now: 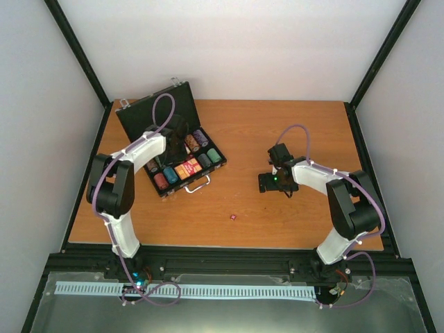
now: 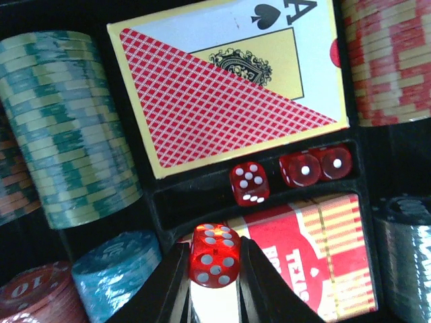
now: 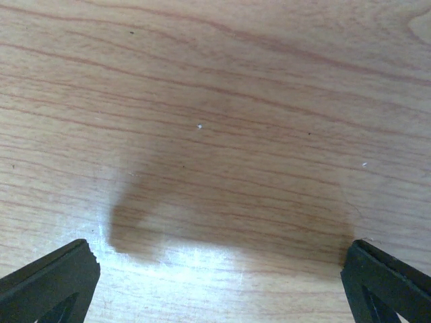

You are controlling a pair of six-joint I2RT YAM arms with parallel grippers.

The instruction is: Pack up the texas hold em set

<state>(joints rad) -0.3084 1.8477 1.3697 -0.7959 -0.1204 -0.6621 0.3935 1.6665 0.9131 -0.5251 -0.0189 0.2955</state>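
One red die [image 2: 214,254] sits pinched between the two black fingers [image 2: 168,286] of the left claw [image 2: 214,269], which is clamped on it and hangs over the open case [image 1: 149,114]. Just past it we see a narrow slot [image 2: 188,202] in the case's black tray. Three more dice [image 2: 300,169] lie in that slot, two side by side and one a little apart. The slot runs between two card boxes. One is a checked box [image 2: 222,87] with a red pattern and an ace of spades. The other is a striped box [image 2: 323,249] in red and cream, partly behind the held die. Around the boxes, chip stacks lie on their sides in their own grooves: a green stack [image 2: 67,128], a blue stack [image 2: 114,269], a dark red stack [image 2: 34,293], a red and cream stack [image 2: 390,60] and a grey stack [image 2: 404,256].

From above, we see the case lying at the far left of the wooden table [image 1: 291,132], its lid standing up on the far side and its silver handle [image 1: 198,185] on the near side. One loose die [image 1: 233,217] lies alone on the wood near the middle of the table, well apart from the case. Farther right, the right claw [image 3: 219,252] hangs low over the wood with its fingers spread wide apart, and its shadow falls on the grain.
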